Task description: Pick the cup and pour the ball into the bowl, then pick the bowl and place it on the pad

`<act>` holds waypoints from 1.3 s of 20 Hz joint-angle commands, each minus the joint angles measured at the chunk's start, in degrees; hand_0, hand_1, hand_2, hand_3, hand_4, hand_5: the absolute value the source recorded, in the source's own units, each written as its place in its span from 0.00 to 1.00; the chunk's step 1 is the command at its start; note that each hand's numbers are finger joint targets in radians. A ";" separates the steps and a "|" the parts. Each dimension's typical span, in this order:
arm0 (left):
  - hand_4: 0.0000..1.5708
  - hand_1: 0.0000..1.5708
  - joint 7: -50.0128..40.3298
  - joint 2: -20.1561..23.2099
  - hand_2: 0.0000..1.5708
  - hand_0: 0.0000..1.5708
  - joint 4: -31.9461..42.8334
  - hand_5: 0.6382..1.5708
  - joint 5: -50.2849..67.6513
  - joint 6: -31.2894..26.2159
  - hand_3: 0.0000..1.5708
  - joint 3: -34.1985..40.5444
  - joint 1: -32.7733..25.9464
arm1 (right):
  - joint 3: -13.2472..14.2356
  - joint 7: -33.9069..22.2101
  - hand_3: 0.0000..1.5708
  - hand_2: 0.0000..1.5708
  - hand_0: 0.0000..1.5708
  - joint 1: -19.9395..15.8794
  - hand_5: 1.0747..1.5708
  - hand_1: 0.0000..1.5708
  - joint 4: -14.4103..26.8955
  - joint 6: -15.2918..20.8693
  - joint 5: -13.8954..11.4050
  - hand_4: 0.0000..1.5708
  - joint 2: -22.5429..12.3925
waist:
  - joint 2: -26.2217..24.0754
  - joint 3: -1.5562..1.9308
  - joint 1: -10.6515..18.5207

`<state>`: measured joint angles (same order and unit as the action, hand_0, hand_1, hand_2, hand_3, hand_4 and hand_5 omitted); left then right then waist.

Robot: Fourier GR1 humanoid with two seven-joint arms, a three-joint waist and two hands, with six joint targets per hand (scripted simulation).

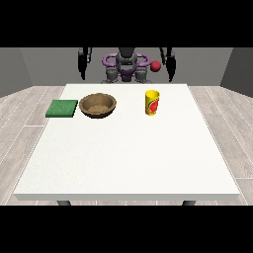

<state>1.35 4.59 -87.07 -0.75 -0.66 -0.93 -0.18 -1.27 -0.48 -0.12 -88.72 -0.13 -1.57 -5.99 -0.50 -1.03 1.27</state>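
Note:
A yellow cup (152,103) with a red mark stands upright on the white table (128,158), right of centre near the far side. A red ball (155,66) shows in the air behind the table, beside the robot's body and above the cup. A brown bowl (98,105) sits left of the cup, and a flat green pad (62,108) lies left of the bowl near the table's left edge. The hand at the view's left (83,73) and the hand at the view's right (171,73) hang down behind the far edge, away from everything.
The robot's torso (126,66) stands behind the table's far edge. Wooden floor surrounds the table on both sides.

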 commanded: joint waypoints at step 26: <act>0.00 0.00 6.32 1.13 0.00 0.00 -6.26 0.71 3.63 3.77 0.00 0.29 11.96 | 8.08 13.75 0.00 0.00 0.00 -8.63 0.98 0.00 4.07 -3.56 7.96 0.00 0.36 | 9.19 1.05 -1.53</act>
<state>6.50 4.21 -96.78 3.32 3.31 -3.46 7.66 5.49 9.52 -6.15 -88.69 -2.94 6.25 -5.13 4.46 0.00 0.06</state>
